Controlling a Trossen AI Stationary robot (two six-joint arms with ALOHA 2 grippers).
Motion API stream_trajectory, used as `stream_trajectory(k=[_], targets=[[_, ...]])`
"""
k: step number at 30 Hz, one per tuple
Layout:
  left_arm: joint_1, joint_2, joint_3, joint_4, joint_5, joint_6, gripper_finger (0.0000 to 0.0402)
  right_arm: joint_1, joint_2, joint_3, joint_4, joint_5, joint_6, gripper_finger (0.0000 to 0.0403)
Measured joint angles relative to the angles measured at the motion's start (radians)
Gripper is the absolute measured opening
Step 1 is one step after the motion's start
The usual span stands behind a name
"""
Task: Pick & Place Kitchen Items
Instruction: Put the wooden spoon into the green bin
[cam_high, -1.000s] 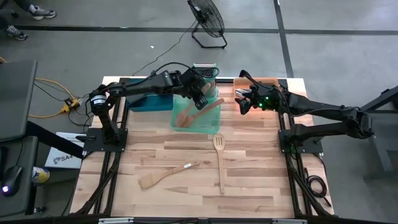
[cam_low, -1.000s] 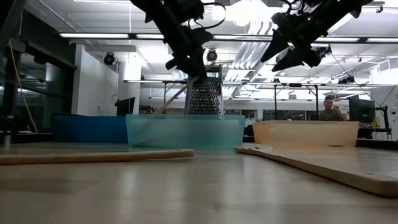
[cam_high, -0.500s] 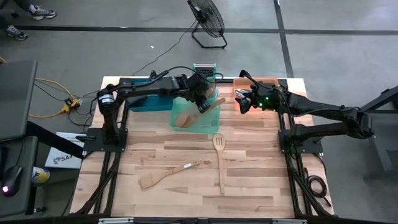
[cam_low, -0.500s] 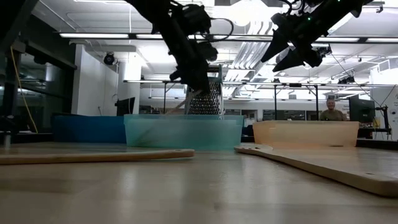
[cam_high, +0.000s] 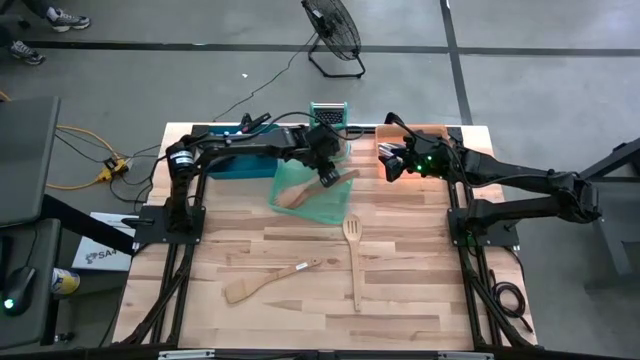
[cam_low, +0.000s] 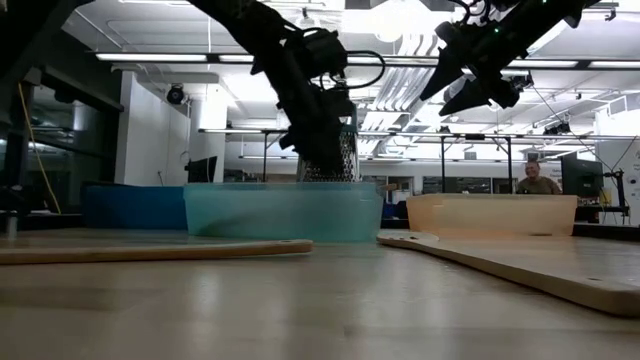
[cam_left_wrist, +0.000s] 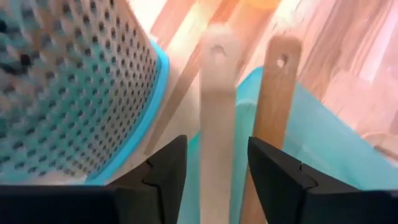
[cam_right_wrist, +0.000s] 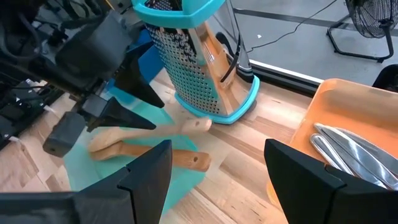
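Note:
My left gripper (cam_high: 328, 172) is low over the green tray (cam_high: 305, 203), open. Its fingers stand on either side of a pale wooden spoon's handle (cam_left_wrist: 217, 118), with a thin gap on each side. The spoon (cam_right_wrist: 149, 132) lies nearly flat in the tray beside a darker wooden utensil (cam_right_wrist: 174, 158). My right gripper (cam_high: 388, 160) hangs open and empty above the orange tray (cam_high: 432, 134), which holds silver cutlery (cam_right_wrist: 351, 149). A wooden spatula (cam_high: 270, 281) and a slotted wooden spoon (cam_high: 353, 255) lie flat on the table.
The metal box grater (cam_high: 328, 113) stands upright just behind the green tray, close to my left gripper. A blue tray (cam_high: 232, 162) sits at the far left. The near half of the table (cam_high: 420, 290) is bare wood apart from the spatula and the slotted spoon. A person (cam_low: 540, 178) shows in the room behind.
My left gripper has gone down into the green tray with the pale spoon. The spoon has gone from slanting steeply to lying nearly flat. The green tray has turned askew and shifted a little toward the table's left edge.

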Motion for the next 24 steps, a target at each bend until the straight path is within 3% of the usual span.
stream_trajectory(k=[9,19,24], targets=[[0.000,0.005,0.014,-0.022,0.003,0.000,0.0175,0.000,0.000,0.000,-0.001,-0.025,-0.002,0.0248],[-0.001,-0.020,0.216,-0.416,0.000,0.046,0.0176,0.015,0.000,0.000,-0.067,-0.254,0.243,0.0248],[-0.015,-0.115,0.197,-0.457,-0.043,0.096,0.0176,0.104,0.000,0.000,0.004,-0.258,0.333,0.0248]])
